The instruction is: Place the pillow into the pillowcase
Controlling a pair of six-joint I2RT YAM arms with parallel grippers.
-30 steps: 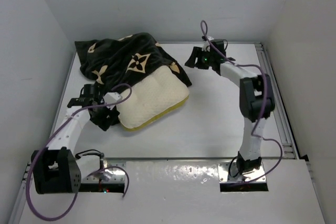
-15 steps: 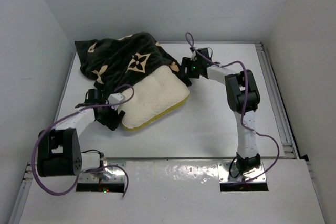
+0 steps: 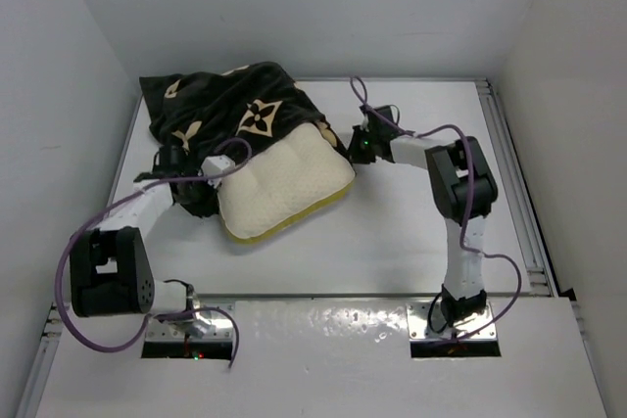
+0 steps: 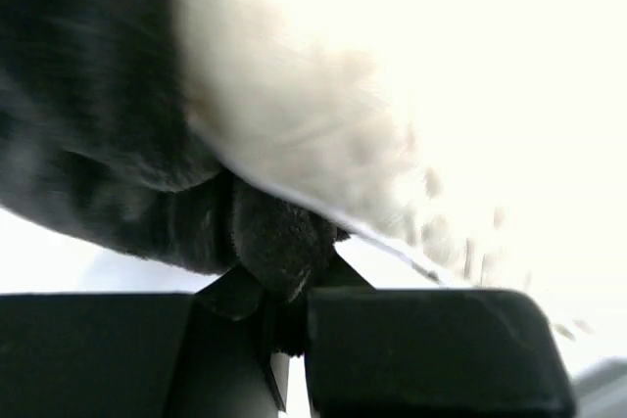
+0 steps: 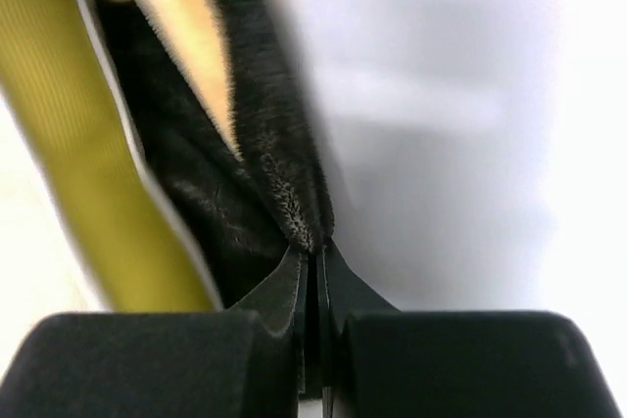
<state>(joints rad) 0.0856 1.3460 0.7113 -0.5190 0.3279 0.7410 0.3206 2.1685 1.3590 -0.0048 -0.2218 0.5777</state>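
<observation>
The cream dimpled pillow (image 3: pixel 282 183) lies mid-table, its far end tucked under the black flower-printed pillowcase (image 3: pixel 230 110). At the pillow's left side my left gripper (image 3: pixel 203 200) is shut on a fold of the pillowcase. In the left wrist view that black plush (image 4: pixel 279 247) is pinched in my left gripper (image 4: pixel 284 291), under the pillow (image 4: pixel 441 95). My right gripper (image 3: pixel 351 148) is at the pillow's right corner. The right wrist view shows it (image 5: pixel 315 254) shut on the pillowcase's (image 5: pixel 284 193) edge, beside the pillow's yellow side (image 5: pixel 88 144).
White walls close in the white table (image 3: pixel 411 232) on the left, back and right. A metal rail (image 3: pixel 519 203) runs along the right edge. Purple cables loop off both arms. The arm bases stand on a shiny plate (image 3: pixel 323 325) at the front.
Both grippers moved in to the pillowcase's open edge and shut on it. The right one came left and nearer. The left one moved up along the pillow's left side.
</observation>
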